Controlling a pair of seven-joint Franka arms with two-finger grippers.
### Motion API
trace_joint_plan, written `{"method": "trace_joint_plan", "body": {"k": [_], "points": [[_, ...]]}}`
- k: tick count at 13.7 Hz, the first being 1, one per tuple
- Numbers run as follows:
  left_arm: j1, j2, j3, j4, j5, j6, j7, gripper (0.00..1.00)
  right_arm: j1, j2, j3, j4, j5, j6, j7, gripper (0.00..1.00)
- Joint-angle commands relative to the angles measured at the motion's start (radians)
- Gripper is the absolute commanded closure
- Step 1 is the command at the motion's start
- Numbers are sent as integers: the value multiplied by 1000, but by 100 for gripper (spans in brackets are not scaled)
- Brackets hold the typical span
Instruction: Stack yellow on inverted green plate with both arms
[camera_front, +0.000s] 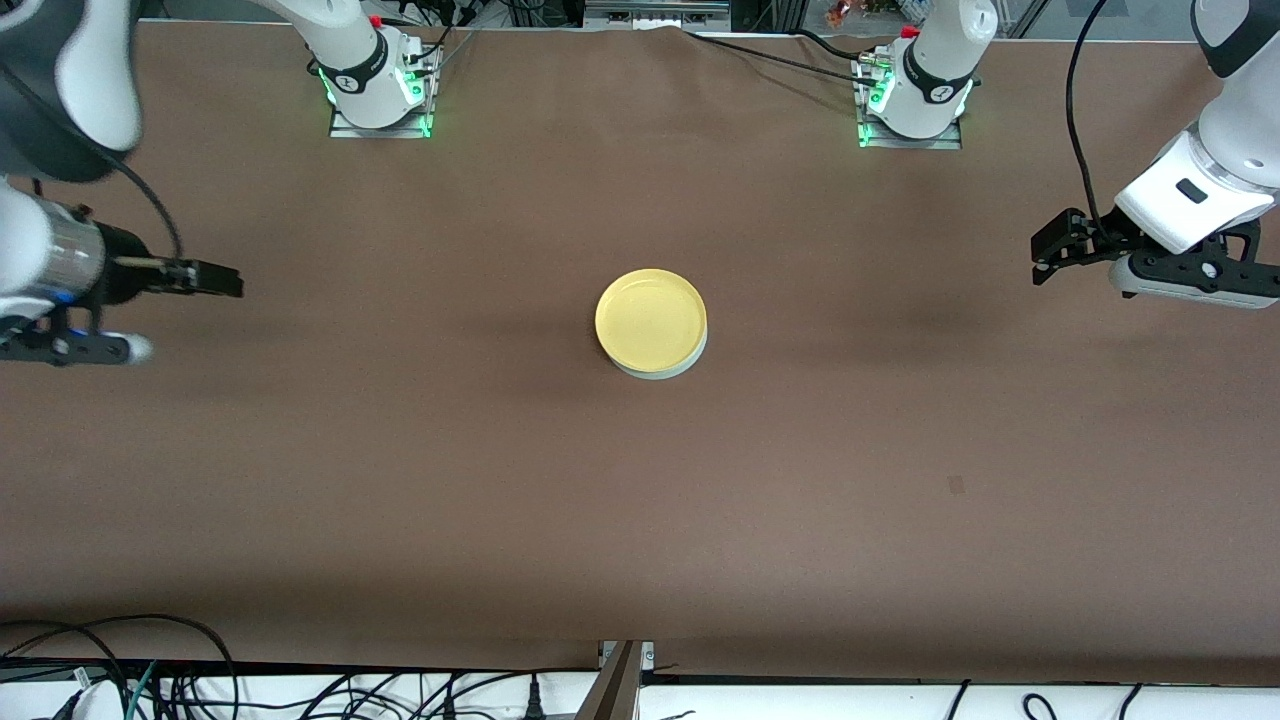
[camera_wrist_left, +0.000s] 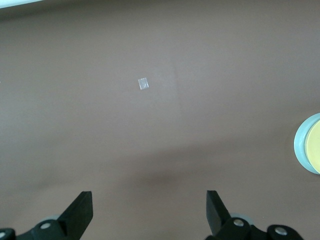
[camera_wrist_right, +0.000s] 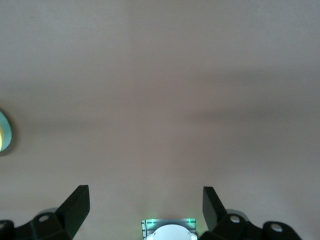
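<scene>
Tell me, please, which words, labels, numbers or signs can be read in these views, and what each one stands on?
None can be read.
Round black marks on both arm bases: too small to read.
Yellow plate, green plate, small pale patch on the table: no text.

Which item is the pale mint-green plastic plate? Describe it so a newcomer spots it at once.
Start at the brown table and go to its middle, where a single round stack sits. The bright-yellow plastic plate lies on top; the pale mint-green plastic plate is the one beneath it, showing only as a thin pale crescent along the stack's edge nearer the front camera.
</scene>
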Motion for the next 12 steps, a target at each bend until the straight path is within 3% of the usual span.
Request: {"method": "trace_joint_plan", "body": {"k": [1, 6, 8, 12], "points": [[2, 14, -2, 39, -3, -52, 15, 0, -186, -126, 223, -94, -92, 0, -18, 0], [2, 14, -4, 50, -3, -59, 21, 0, -267, -264, 270, -156, -102, 5, -20, 0], [2, 14, -6, 50, -3, -68, 20, 0, -328, -281, 346, -162, -131, -4, -24, 0], [2, 14, -6, 52, -3, -71, 23, 0, -329, -261, 360, -142, -126, -33, -14, 0]]}}
